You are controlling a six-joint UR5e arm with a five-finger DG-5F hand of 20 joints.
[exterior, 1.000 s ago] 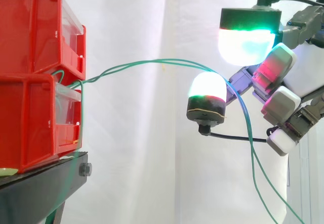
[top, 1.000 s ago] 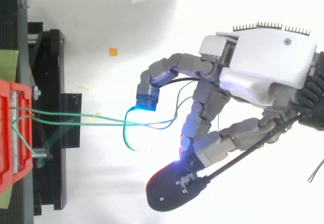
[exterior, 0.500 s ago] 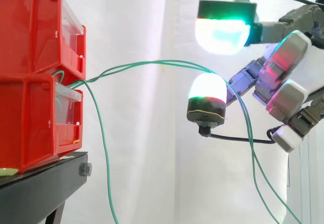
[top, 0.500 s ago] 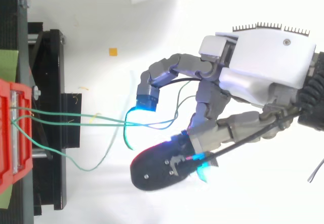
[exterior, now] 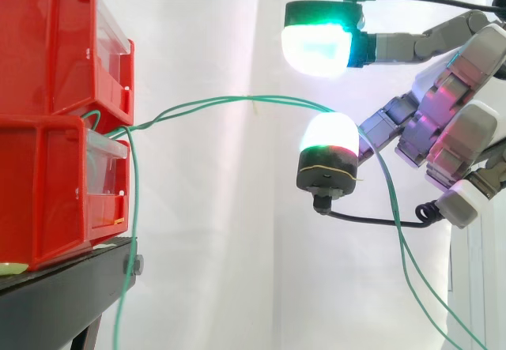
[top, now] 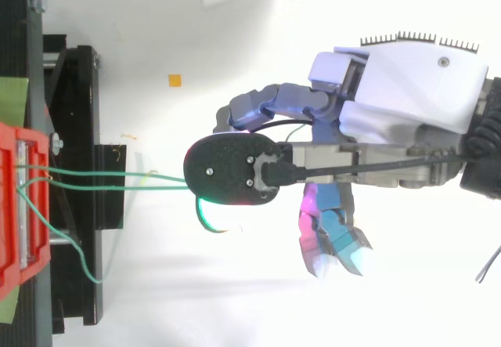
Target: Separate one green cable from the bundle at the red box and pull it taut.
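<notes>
Side view: my robot hand (exterior: 451,121) is open; two green cables (exterior: 237,98) arch slack from the red box (exterior: 47,65) between its pads, not pinched. Top view: a third cable (top: 59,229) hangs apart. Separating and pulling remain.

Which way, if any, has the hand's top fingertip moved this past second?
Yes: in the side view the fingertip moved left, toward the red bins.

The hand (top: 407,88) has a white shell, grey segmented fingers (top: 258,108) and green-white glowing pads (exterior: 316,48).
</notes>
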